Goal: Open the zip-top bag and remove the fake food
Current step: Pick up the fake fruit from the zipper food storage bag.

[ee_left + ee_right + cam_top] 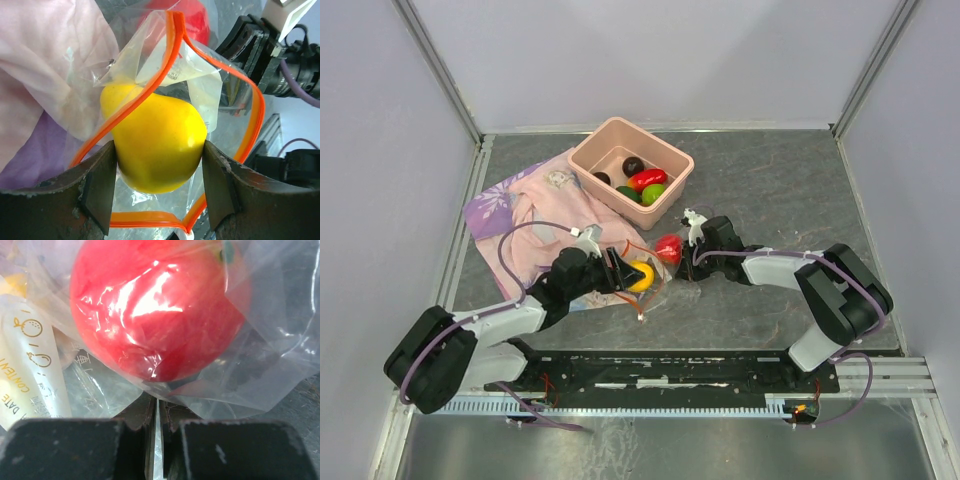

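- Left gripper [159,167] clamped the yellow fake pear [160,135] in the zip-top bag's [200,85] open mouth.
- Right gripper [156,412] pinched the bag's plastic, beside a red fake fruit [155,310] inside.
- Bag lay near the pink tub [672,195].

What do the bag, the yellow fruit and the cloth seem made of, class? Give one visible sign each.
Bag: thin clear plastic film, crinkled and glinting. Yellow fruit: probably hard plastic, smooth with a soft sheen. Cloth: apparently light fabric, matte, lying in soft folds.
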Robot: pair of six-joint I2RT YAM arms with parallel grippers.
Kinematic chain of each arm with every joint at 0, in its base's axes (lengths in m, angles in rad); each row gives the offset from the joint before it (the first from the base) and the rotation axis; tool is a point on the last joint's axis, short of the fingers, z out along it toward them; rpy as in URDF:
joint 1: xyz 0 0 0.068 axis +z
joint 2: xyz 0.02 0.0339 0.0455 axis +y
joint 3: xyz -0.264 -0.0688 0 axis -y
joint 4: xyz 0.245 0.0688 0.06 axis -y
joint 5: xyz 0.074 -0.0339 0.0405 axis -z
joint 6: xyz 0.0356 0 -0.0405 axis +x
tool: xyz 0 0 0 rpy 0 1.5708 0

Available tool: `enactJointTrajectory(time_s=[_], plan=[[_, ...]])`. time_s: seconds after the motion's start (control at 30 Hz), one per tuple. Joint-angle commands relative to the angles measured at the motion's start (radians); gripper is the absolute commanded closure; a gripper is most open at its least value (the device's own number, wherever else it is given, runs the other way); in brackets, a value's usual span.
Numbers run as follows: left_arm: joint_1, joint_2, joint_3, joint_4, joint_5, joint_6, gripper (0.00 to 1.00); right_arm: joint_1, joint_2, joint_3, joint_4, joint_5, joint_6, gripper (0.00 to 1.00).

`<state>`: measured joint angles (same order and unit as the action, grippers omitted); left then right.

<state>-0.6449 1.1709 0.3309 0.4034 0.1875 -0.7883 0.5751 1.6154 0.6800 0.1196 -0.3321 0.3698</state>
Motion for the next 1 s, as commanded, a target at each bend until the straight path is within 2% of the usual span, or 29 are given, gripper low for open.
enactJointTrajectory(time_s=[0.0, 0.13, 0.33, 0.57, 0.7, 0.87, 0.97], plan=[[0.04, -0.005, -0.045, 0.237, 0.088, -0.151, 0.76, -0.007, -0.028, -0.022, 0.012, 0.022, -0.022, 0.88], [0.064, 0.029, -0.07, 0.312, 0.137, -0.191, 0.72, -0.006, -0.029, -0.023, 0.012, 0.022, -0.023, 0.88], [0.065, 0.04, -0.022, 0.111, 0.05, -0.068, 0.62, -0.007, -0.026, -0.024, 0.017, 0.015, -0.022, 0.87], [0.065, -0.01, 0.011, -0.089, -0.05, 0.049, 0.45, -0.007, -0.016, -0.02, 0.02, 0.013, -0.023, 0.87], [0.065, -0.037, 0.031, -0.151, -0.08, 0.09, 0.36, -0.007, -0.012, -0.019, 0.019, 0.01, -0.023, 0.87], [0.065, -0.056, 0.06, -0.202, -0.092, 0.136, 0.33, -0.007, -0.013, -0.019, 0.018, 0.01, -0.023, 0.87], [0.065, -0.054, 0.076, -0.224, -0.083, 0.16, 0.27, -0.007, -0.012, -0.019, 0.018, 0.008, -0.024, 0.87]])
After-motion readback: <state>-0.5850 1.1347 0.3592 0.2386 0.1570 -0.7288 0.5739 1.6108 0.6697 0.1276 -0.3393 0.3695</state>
